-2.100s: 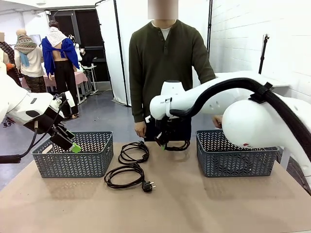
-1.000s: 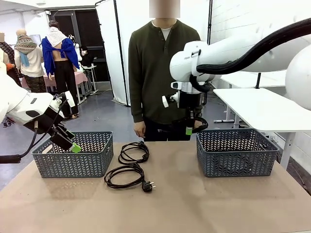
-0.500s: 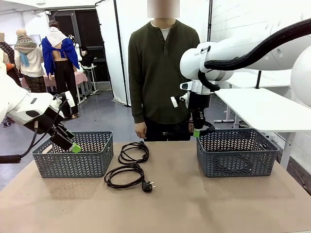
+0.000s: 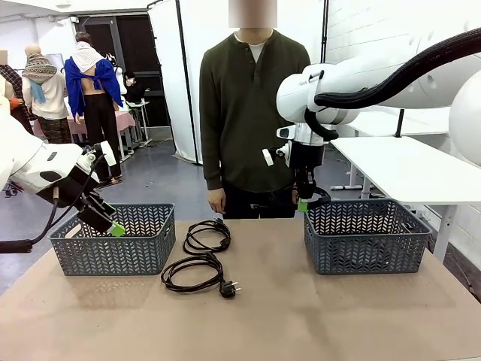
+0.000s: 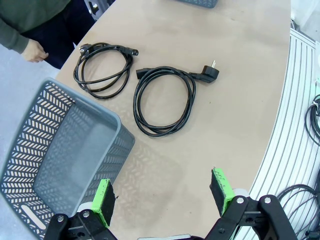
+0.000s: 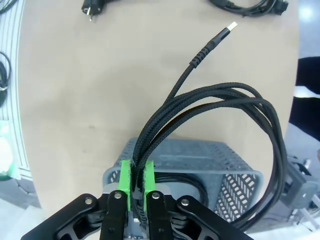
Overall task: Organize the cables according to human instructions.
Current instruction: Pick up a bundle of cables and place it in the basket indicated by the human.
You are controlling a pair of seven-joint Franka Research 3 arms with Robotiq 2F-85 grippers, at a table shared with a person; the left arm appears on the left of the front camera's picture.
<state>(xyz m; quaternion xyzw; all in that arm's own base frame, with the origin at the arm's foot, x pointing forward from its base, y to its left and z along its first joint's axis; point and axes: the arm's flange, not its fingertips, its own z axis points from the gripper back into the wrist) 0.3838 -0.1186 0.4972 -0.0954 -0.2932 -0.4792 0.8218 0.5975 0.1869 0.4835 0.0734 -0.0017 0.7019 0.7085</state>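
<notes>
Right arm reaches in high, right gripper (image 4: 303,203) pointing down over the right basket's (image 4: 364,256) left edge, pinched tight on a looped braided black cable (image 6: 200,100). Left gripper (image 5: 162,192) hangs wide open and empty above the left basket (image 4: 113,252). 2 coiled power cords (image 4: 204,259) lie between the baskets.

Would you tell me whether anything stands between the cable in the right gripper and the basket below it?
Nothing visible does: the right gripper holds the cable over the open basket.

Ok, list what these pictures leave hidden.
- Inside the right basket: front view, its wall hides it; right wrist view, the right gripper and held cable cover much.
- The left basket: left wrist view, cut by the edge.
- The held cable: front view, small against dark trousers.
</notes>
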